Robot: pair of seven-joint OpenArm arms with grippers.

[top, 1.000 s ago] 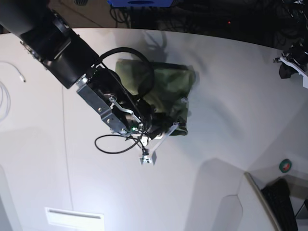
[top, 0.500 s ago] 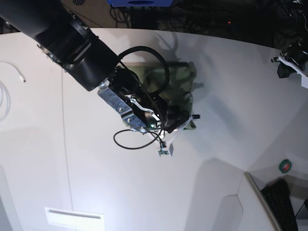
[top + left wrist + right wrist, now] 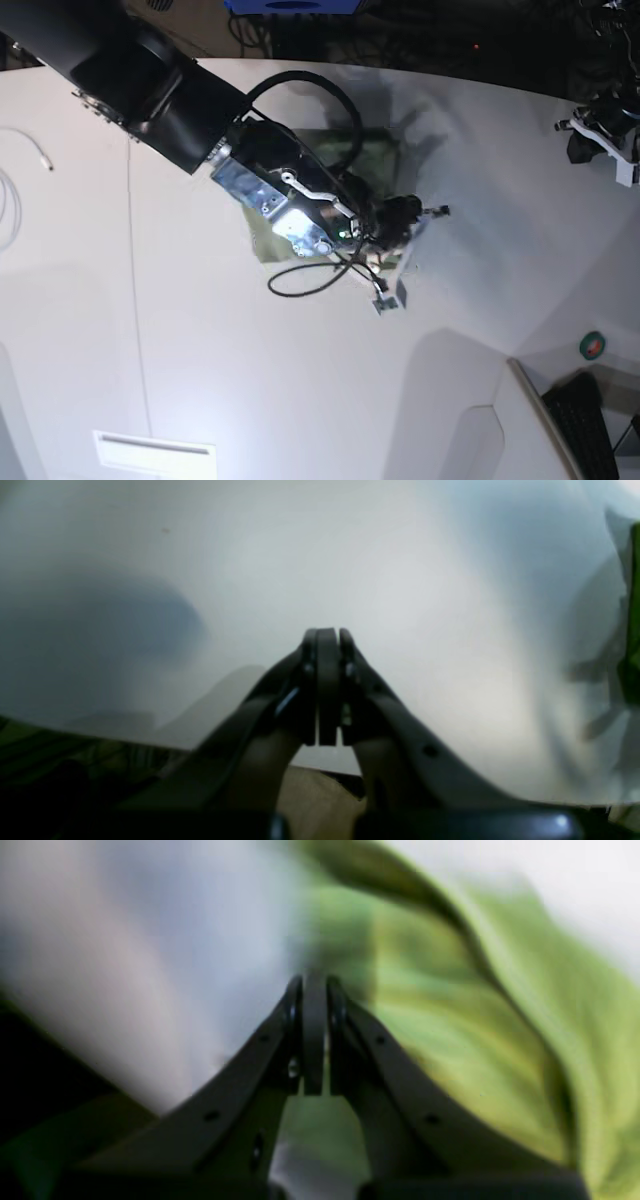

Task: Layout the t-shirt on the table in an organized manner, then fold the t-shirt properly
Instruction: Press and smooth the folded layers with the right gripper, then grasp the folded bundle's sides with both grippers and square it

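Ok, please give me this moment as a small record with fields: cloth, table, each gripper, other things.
cloth: olive-green t-shirt, bunched, mostly hidden under the right arm
surface: white table
right gripper: shut, over the shirt; a grip on cloth cannot be confirmed
left gripper: shut, empty, over bare table
other: white cable at the table's left edge

plain olive-green t-shirt [image 3: 480,1040], white table [image 3: 200,360], black right pincer [image 3: 314,985].
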